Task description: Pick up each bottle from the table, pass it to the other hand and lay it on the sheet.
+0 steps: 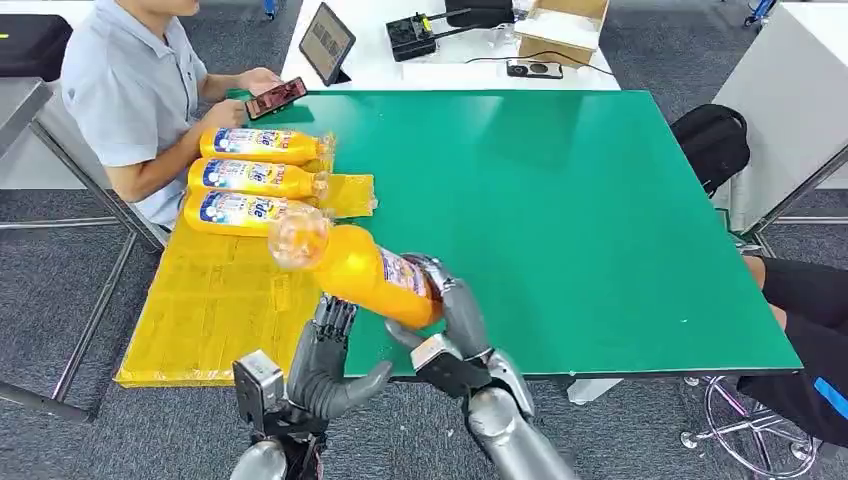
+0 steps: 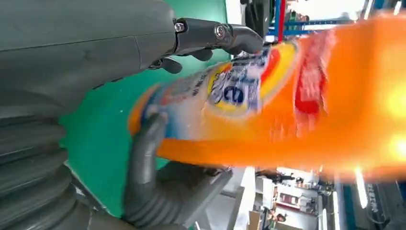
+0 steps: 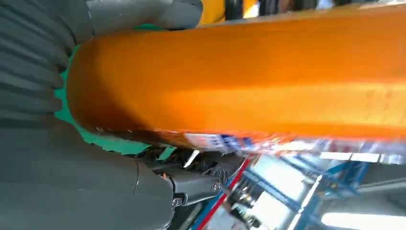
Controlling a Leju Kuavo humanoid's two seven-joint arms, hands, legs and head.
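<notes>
While the right robot hand (image 1: 455,315) grips the base end of the orange plastic bottle with the blue-and-white label (image 1: 365,268), holding it up over the near edge of the green-topped bench (image 1: 560,210), the bottle's clear neck points toward the yellow plastic sheet (image 1: 215,300) on the robot's left. The left robot hand (image 1: 330,355) sits just below and beside the bottle's middle, fingers spread and nothing in its grasp; in the left wrist view its thumb (image 2: 146,158) stands clear of the bottle and its dark fingers (image 2: 215,33) reach over the far side, though I cannot tell whether they press yet.

This looks like the handover itself. To do it well, the left robot hand should wrap the bottle near its middle, clear of the right one's fingers, and clench fully before the right lets go; the smooth round body will likely slip or roll if pinched only at one end. The right should release only once the left bears the weight.

Three matching orange bottles (image 1: 255,178) already lie side by side at the far end of the sheet, near a seated person in a grey shirt (image 1: 130,90) holding a phone. The fourth probably belongs just on the near side of that row, laid parallel and set down low so it does not roll off.
</notes>
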